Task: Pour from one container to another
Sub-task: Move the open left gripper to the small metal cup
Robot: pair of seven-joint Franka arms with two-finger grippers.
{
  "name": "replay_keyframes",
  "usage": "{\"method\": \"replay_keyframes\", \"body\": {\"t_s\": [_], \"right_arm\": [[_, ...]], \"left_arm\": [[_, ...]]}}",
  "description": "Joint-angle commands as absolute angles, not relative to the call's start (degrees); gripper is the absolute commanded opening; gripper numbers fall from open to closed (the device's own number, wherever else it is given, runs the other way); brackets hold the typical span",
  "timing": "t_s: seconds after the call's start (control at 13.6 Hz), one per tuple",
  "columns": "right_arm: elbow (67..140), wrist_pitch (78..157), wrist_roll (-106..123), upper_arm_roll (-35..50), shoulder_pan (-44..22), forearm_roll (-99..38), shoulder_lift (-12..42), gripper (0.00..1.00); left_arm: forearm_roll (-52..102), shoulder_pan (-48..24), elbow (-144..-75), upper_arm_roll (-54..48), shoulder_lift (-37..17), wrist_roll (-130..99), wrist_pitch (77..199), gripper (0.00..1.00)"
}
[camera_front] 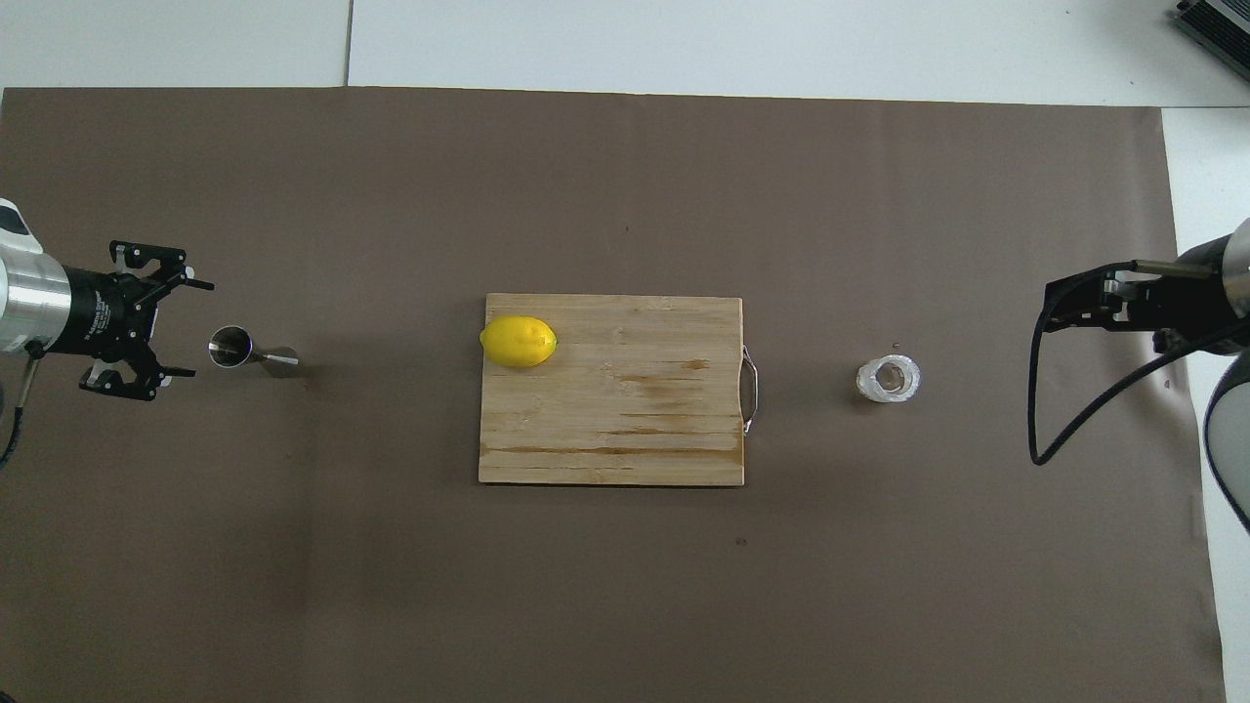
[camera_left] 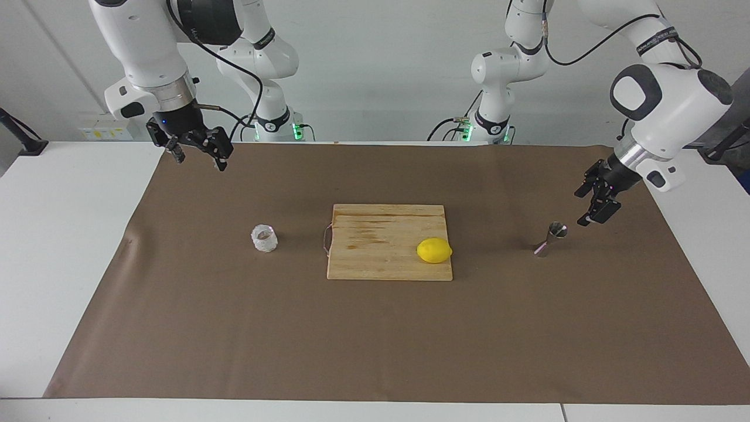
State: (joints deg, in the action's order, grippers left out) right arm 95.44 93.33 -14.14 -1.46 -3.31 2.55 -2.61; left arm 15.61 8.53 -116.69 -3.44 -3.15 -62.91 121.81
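The small textured glass cup [camera_left: 264, 238] [camera_front: 889, 379] stands on the brown mat beside the cutting board, toward the right arm's end. Toward the left arm's end stands the steel hourglass jigger [camera_left: 551, 239] [camera_front: 244, 352], upright. My left gripper [camera_left: 587, 206] [camera_front: 191, 329] hangs low just beside the jigger, pointing nearly straight down. It is open and holds nothing, with a small gap between it and the jigger. My right gripper [camera_left: 199, 159] [camera_front: 1062, 308] waits open and empty, up over the mat's end beyond the cup.
A wooden cutting board [camera_left: 375, 258] [camera_front: 635, 439] lies mid-mat between the two containers, with a yellow lemon [camera_left: 434, 251] [camera_front: 518, 342] on its corner toward the jigger. The brown mat [camera_left: 375, 340] covers most of the white table.
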Motion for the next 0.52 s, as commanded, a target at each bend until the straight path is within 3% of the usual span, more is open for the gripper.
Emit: {"method": "replay_keyframes", "body": {"t_s": [0.0, 0.44], "right_arm": [[95.9, 92.9, -12.9, -1.3, -2.5, 0.9, -3.3, 1.0], [95.9, 93.0, -12.9, -1.2, -2.5, 0.9, -3.3, 1.0]], "left_arm": [[16.8, 9.1, -120.8, -3.9, -1.8, -63.5, 125.7, 1.0], [18.7, 8.4, -121.1, -3.9, -4.7, -65.0, 130.8, 1.0]]}}
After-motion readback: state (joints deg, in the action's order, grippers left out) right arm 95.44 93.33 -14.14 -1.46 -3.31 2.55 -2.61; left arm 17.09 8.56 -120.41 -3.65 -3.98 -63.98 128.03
